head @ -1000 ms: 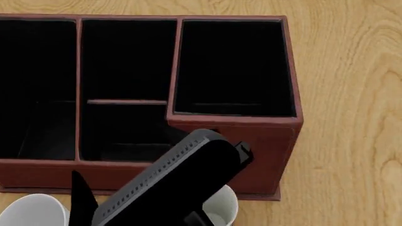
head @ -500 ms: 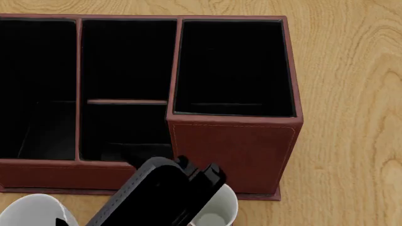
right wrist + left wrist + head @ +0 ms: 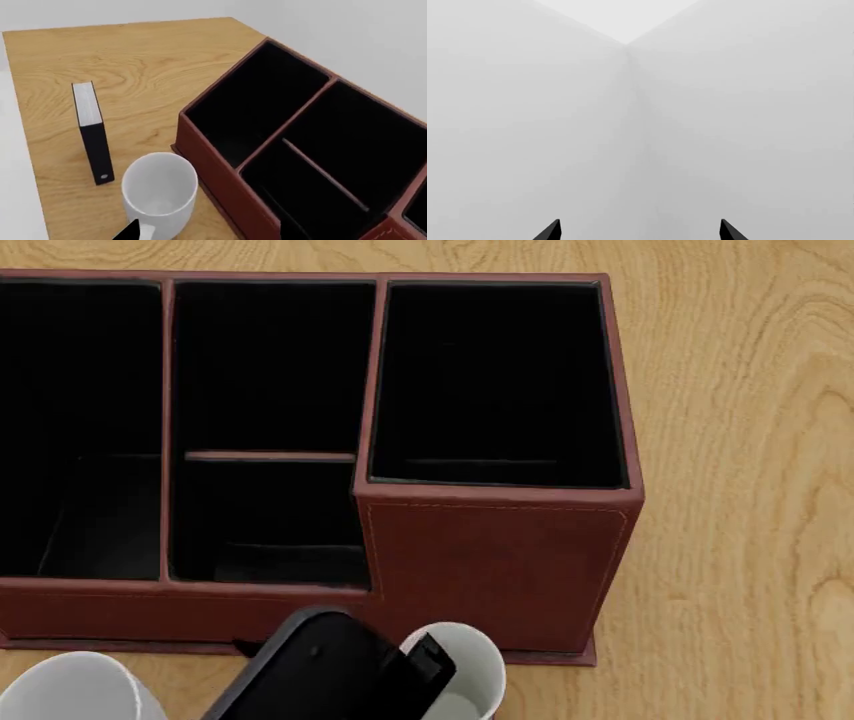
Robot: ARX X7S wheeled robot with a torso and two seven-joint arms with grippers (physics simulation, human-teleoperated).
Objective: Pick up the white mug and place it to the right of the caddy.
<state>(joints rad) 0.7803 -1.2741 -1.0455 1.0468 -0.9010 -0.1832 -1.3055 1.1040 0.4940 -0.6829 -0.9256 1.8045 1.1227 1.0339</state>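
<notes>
The white mug (image 3: 160,192) stands upright on the wooden table, close against the caddy's (image 3: 220,190) front wall; its handle points toward the right wrist camera. In the head view the white mug (image 3: 74,688) is at the bottom left, in front of the reddish-brown caddy (image 3: 494,560). My right gripper (image 3: 210,232) is open; one dark fingertip (image 3: 131,231) shows beside the mug's handle, and nothing is held. My right arm (image 3: 327,670) rises from the bottom edge. My left gripper (image 3: 640,230) is open and empty, facing blank grey walls.
A second mug (image 3: 474,670) with a white inside stands in front of the caddy's taller section, partly hidden by my right arm. A small black book (image 3: 92,132) stands upright beyond the white mug. Bare wooden table (image 3: 747,490) lies to the right of the caddy.
My right arm has drawn back toward the bottom of the head view, uncovering the front wall of the caddy's taller section. The mugs and caddy have not moved.
</notes>
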